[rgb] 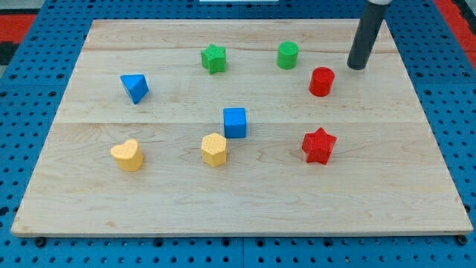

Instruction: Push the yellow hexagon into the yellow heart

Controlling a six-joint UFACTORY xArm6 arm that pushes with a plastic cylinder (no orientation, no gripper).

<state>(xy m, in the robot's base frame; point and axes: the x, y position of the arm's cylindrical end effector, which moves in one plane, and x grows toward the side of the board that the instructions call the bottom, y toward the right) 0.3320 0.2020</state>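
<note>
The yellow hexagon [214, 149] sits on the wooden board [245, 208] a little left of centre, toward the view's bottom. The yellow heart [127, 155] lies to its left, about a hand's width away, with bare board between them. My tip [358, 67] is moving at the view's upper right, far from both yellow blocks, just up and right of the red cylinder [321, 82].
A blue cube [235, 122] stands just up and right of the yellow hexagon. A blue triangular block [134, 87] is at the upper left. A green star [213, 58] and green cylinder [288, 55] are near the top. A red star [319, 145] is at the right.
</note>
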